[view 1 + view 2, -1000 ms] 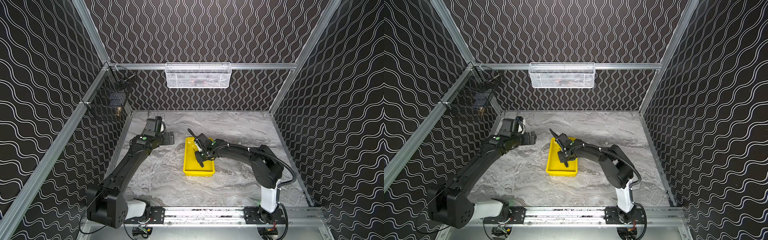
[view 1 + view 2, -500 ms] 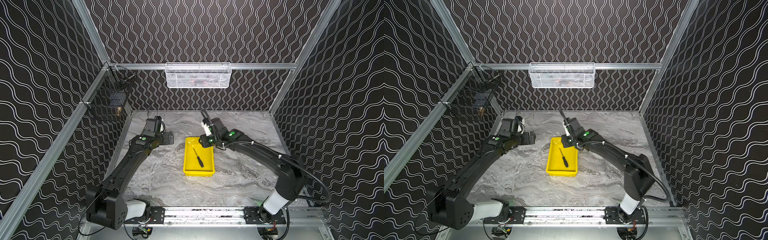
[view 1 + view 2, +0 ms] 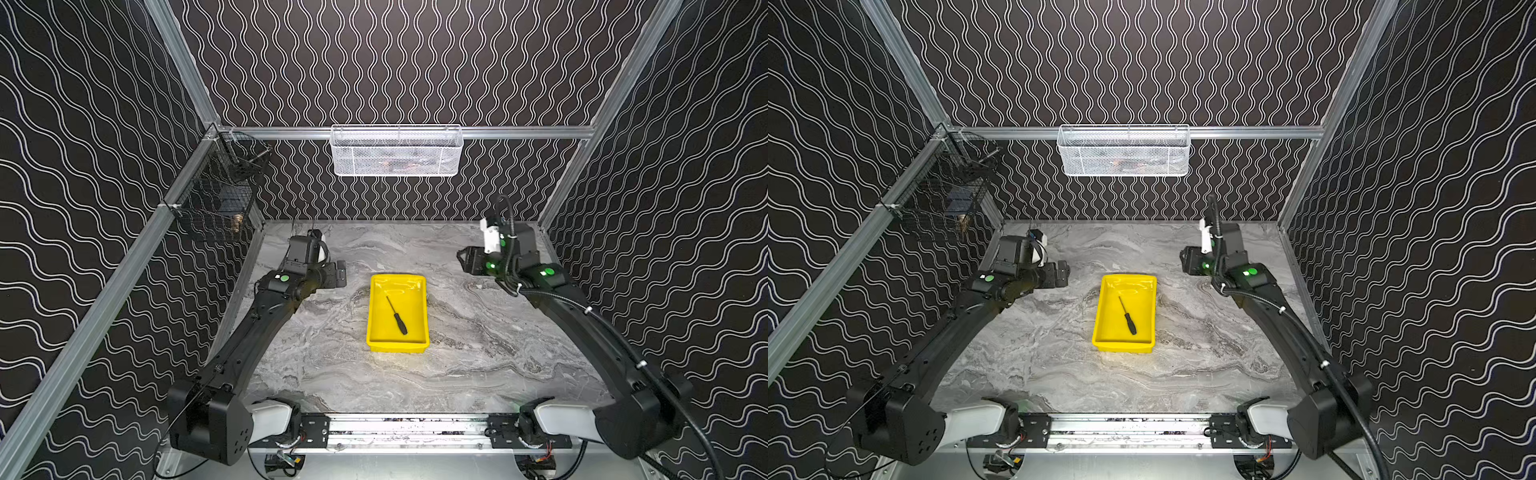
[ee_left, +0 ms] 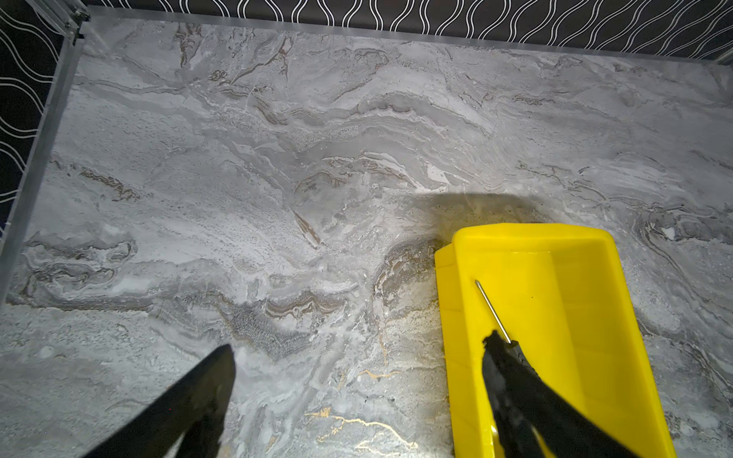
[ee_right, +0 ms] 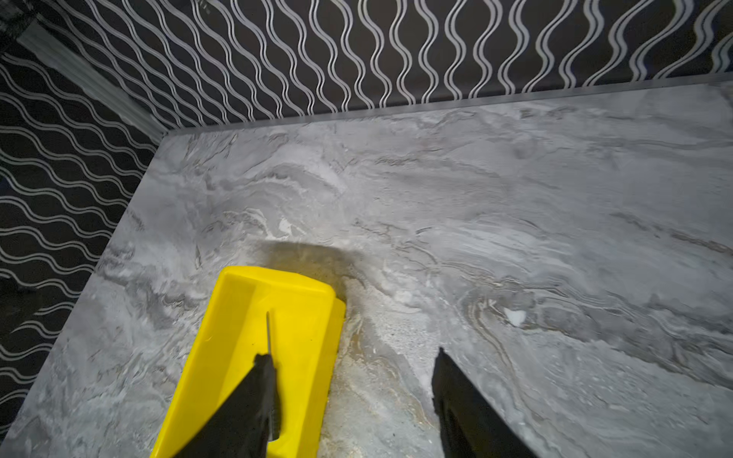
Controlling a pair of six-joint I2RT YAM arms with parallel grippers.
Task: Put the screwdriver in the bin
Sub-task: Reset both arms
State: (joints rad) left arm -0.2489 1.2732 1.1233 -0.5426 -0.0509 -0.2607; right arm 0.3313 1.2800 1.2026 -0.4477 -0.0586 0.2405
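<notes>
The black-handled screwdriver [image 3: 397, 316] [image 3: 1128, 316] lies slantwise on the floor of the yellow bin [image 3: 397, 347] [image 3: 1123, 347] in both top views, and nothing touches it. My right gripper [image 3: 463, 259] [image 3: 1183, 259] hovers at the far right, well away from the bin. Its wrist view shows the gripper [image 5: 350, 353] open and empty, with the screwdriver's shaft [image 5: 268, 333] and bin [image 5: 238, 317] beyond one finger. My left gripper [image 3: 340, 274] [image 3: 1065, 272] hangs left of the bin. In its wrist view it is open [image 4: 359, 343], and the thin shaft [image 4: 492, 309] shows in the bin [image 4: 575, 277].
A white mesh basket [image 3: 397, 151] hangs on the back rail and a black wire basket [image 3: 220, 199] on the left wall. Patterned walls close three sides of the marble table. The arms' base rail [image 3: 407, 428] runs along the front edge.
My right gripper let go of the screwdriver, which now lies in the bin, then rose and pulled back to the far right with its jaws wider. The left arm stayed put.
</notes>
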